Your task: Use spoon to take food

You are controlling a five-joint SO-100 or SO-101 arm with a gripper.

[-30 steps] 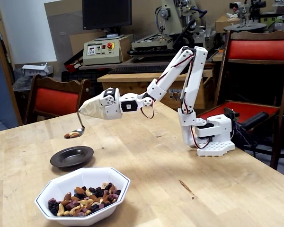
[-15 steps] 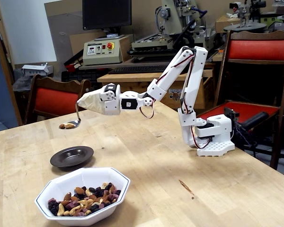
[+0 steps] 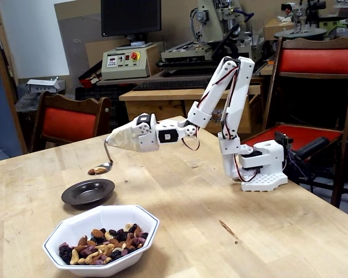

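In the fixed view, the end effector (image 3: 111,142) is clamped on the cloth-wrapped handle end of the spoon (image 3: 106,163), whose bowl hangs in the air just above the far rim of a small dark saucer (image 3: 88,191) near the surface's left edge. A few pieces of food (image 3: 96,171), brown and tan nuts, sit in the spoon's bowl. The white octagonal bowl (image 3: 101,237) with the rest of the nut and raisin mix stands at the near edge, just in front of the saucer. The step in hand looks like delivering the load: keep the spoon level while bringing it over the saucer's middle, lower close, then tip slowly so nothing bounces off.
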